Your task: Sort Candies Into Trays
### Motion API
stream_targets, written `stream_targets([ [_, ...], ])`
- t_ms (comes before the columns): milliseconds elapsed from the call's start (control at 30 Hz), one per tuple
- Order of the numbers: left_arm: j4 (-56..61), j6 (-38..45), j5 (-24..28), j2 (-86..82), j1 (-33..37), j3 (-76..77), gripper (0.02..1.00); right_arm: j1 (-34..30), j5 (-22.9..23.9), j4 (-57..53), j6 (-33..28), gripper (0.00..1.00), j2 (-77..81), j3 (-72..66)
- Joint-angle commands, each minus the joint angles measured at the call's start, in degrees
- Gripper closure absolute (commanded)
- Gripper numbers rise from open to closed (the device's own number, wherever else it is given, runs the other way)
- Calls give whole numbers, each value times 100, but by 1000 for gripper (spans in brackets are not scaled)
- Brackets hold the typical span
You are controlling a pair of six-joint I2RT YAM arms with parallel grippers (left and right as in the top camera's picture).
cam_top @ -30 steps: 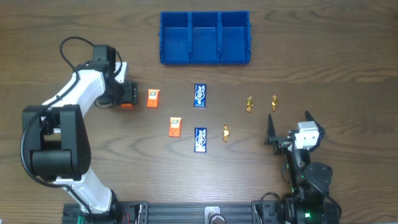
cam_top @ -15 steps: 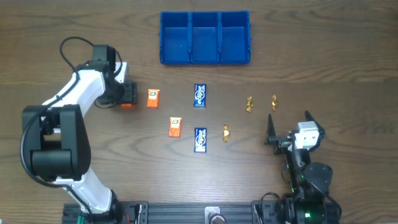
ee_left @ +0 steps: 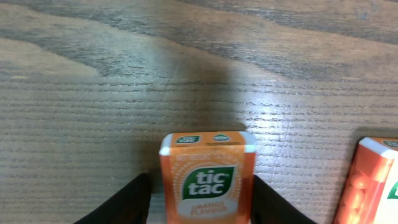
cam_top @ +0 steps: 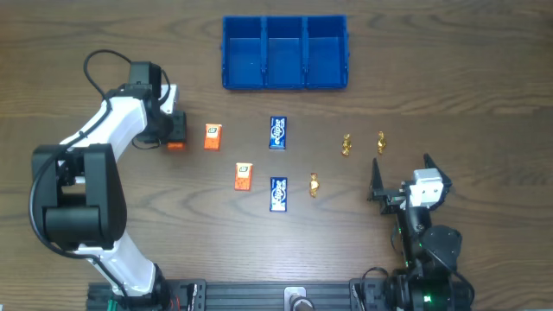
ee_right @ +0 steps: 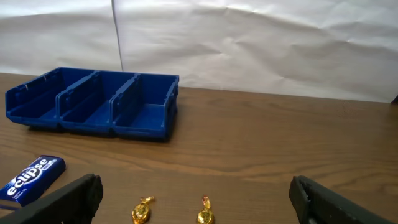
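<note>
My left gripper [cam_top: 176, 136] stands at the table's left, closing on an orange mint box [ee_left: 208, 177] that lies flat on the wood between its fingers [ee_left: 127, 202]. Two more orange mint boxes [cam_top: 212, 136] [cam_top: 244, 176] lie just to its right. Farther right lie two blue gum packs [cam_top: 277, 132] [cam_top: 277, 193], then three gold-wrapped candies [cam_top: 346, 144] [cam_top: 380, 141] [cam_top: 314, 183]. At the back stands an empty blue tray [cam_top: 285, 79] with three compartments. My right gripper [cam_top: 402, 183] stays open near its base, with nothing between its fingers.
Bare wood lies all around the candies. In the right wrist view, the blue tray [ee_right: 93, 102] stands before a white backdrop, with a gum pack [ee_right: 31, 177] and two gold candies [ee_right: 142, 211] [ee_right: 205, 218] nearer.
The left gripper's fingers have drawn in around the orange mint box. The right arm and the other candies have not moved.
</note>
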Motion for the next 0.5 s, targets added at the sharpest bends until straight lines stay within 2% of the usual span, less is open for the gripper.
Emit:
stream_targets([
  [33,7,-24,-9,146,-35,26,570,-28,4,-63,-72,3,-13,4],
  [300,-28,-214,-11,-120,-72,81,669,-31,4,-63,-72,3,-13,4],
  [500,-107,-487,-190,-1034,-315,190,678,-28,4,-63,-72,3,-13,4],
])
